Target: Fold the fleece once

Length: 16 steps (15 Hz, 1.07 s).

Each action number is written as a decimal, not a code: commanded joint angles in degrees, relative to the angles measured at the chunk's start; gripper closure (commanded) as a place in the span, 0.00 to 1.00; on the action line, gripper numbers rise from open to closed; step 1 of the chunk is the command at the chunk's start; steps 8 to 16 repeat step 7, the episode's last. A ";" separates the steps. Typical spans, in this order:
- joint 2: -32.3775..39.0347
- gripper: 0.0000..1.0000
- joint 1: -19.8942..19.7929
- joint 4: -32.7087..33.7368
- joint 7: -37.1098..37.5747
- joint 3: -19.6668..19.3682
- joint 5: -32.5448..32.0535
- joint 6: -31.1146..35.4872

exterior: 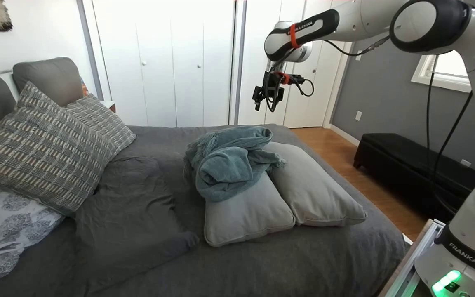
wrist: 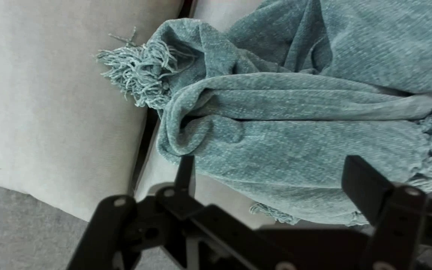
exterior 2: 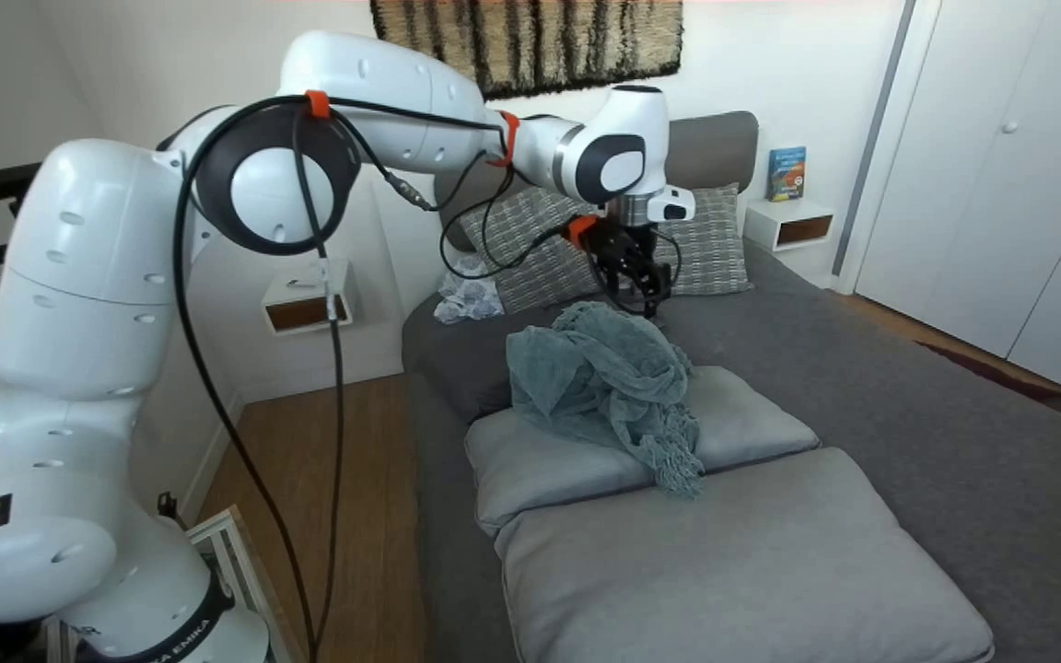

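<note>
The fleece is a blue-green throw with fringed ends. It lies in a loose, bunched heap partly on two light grey pillows, in both exterior views (exterior: 229, 165) (exterior 2: 595, 368). In the wrist view the fleece (wrist: 306, 146) shows a rolled fold, with a fringe at its left and right. My gripper (exterior: 265, 103) is in the air, above the bed and apart from the fleece. It also shows past the far side of the heap in an exterior view (exterior 2: 648, 299). In the wrist view my gripper (wrist: 270, 159) is open, its fingers wide apart with nothing held. The fleece's underside is hidden.
The light grey pillows (exterior: 245, 214) (exterior: 316, 189) lie side by side on the dark grey bed (exterior: 295, 268). Patterned pillows (exterior: 48, 152) stand at the head of the bed. A black bench (exterior: 410, 165) is beside the bed. Closet doors (exterior: 159, 70) stand behind.
</note>
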 commanded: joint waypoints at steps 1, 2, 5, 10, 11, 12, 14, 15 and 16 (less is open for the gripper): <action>-10.16 0.00 2.91 -13.11 0.30 -1.35 -1.95 3.38; -11.31 0.00 2.86 -15.24 -1.33 -1.05 -1.72 5.62; -8.57 0.00 2.93 -10.68 -0.62 -0.94 -0.59 3.12; -9.47 0.00 2.89 -12.26 -0.80 -1.07 -0.64 3.77; -9.47 0.00 2.89 -12.26 -0.80 -1.07 -0.64 3.77; -9.47 0.00 2.89 -12.26 -0.80 -1.07 -0.64 3.77; -9.47 0.00 2.89 -12.26 -0.80 -1.07 -0.64 3.77; -9.47 0.00 2.89 -12.26 -0.80 -1.07 -0.64 3.77; -9.47 0.00 2.89 -12.26 -0.80 -1.07 -0.64 3.77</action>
